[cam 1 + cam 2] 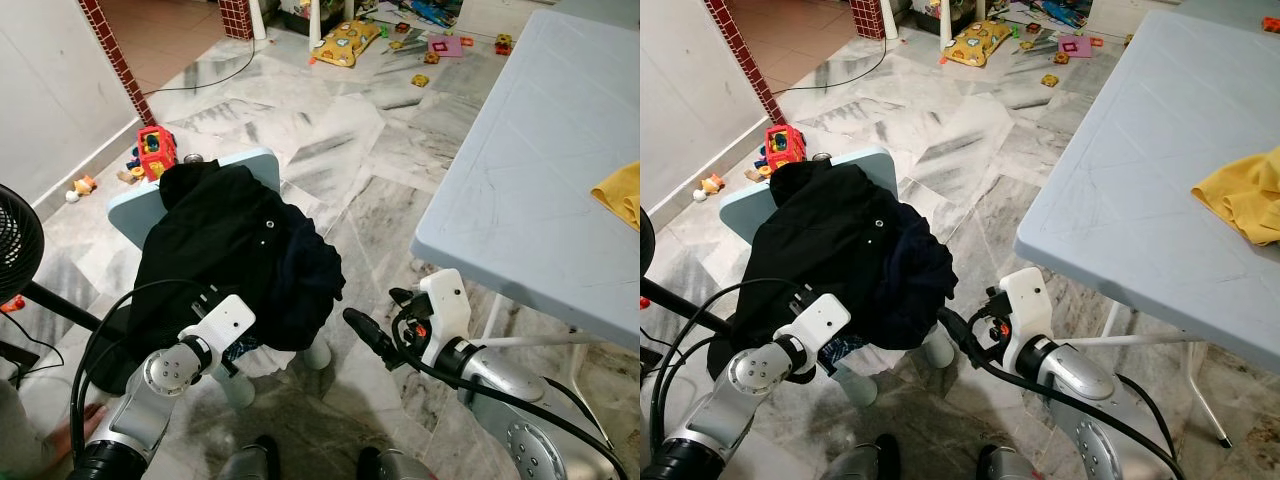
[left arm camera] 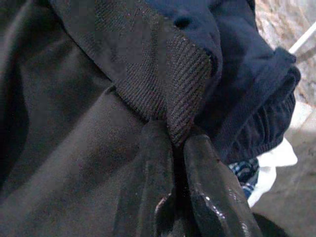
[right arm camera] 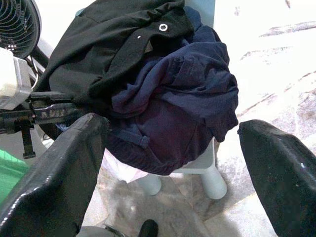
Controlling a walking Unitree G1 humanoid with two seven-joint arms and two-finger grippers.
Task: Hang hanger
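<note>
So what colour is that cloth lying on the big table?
Yellow cloth, clearest in the right eye view.

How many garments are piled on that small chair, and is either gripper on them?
4 visible: a black jacket on top, a navy garment beside it toward the table, and a blue plaid one and a white one beneath; more may lie underneath. The left gripper pinches the jacket's ribbed hem; the right gripper hangs open alongside.

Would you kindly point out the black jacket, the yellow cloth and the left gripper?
Black jacket (image 1: 205, 235): left eye view, its upper back.
Yellow cloth (image 1: 1245, 200): right eye view, middle of the folds.
Left gripper (image 2: 176, 143): left wrist view, between fingertips pinching the ribbed hem.

Dark clothes (image 1: 235, 255) heaped — chair (image 1: 135, 205).
</note>
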